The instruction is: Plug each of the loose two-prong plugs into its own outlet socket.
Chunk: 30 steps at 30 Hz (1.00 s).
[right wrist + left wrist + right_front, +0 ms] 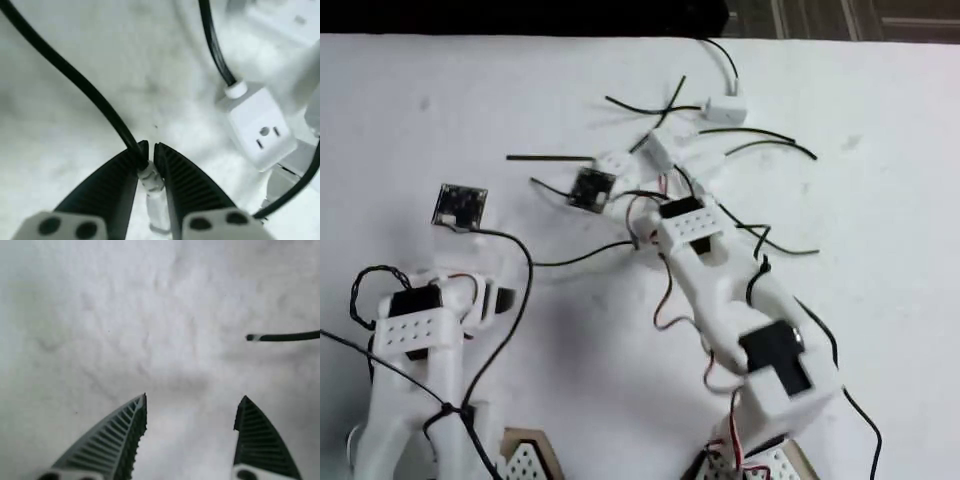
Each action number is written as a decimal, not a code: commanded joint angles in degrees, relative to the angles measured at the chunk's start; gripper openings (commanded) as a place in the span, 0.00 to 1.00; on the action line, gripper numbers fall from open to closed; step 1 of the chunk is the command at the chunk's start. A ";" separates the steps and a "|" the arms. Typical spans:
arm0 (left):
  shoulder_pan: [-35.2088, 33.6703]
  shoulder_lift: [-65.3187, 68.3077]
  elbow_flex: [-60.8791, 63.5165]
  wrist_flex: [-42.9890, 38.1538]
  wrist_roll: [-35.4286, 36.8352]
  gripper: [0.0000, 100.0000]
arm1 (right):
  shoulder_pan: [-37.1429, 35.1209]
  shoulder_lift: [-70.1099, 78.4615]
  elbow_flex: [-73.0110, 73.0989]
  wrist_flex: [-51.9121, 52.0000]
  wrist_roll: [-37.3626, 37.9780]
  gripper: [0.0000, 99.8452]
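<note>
Pinched almost shut, the right gripper (151, 146) is clamping the ribbed white neck of a plug (151, 182). The plug's black cord (75, 75) is running away from the fingertips across the white table (55, 160). Near that grip a white outlet socket (260, 125) is lying with its slotted face showing, and a second black lead (212, 42) is entering its end.

Seen from above, the right arm (740, 320) is reaching in from five o'clock toward the middle of the table, and its tip is sitting among a tangle of thin black cords. At eleven o'clock from that tip the arm's own black square camera board is showing. At one o'clock, well apart and close to the table's far edge, a far outlet (725, 108) is resting with its lead curling over the edge.

At seven o'clock the left arm (415, 330) is sitting low, with its own dark square camera board mounted at its twelve o'clock end. Over the white tabletop the left gripper (194, 400) is gaping wide, gripping nothing. A loose cord end (282, 336) is lying apart from its fingers.
</note>
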 commanded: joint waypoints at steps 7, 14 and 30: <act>-0.57 -1.63 -0.26 -0.97 -0.62 0.29 | -11.65 -5.67 -1.58 9.89 -17.05 0.02; -0.57 -1.63 -0.26 -0.79 -0.62 0.29 | -17.98 1.10 -1.58 7.60 -19.87 0.04; -0.57 -1.63 -0.26 -0.79 -0.70 0.29 | -15.87 -13.32 -0.97 25.45 -19.87 0.15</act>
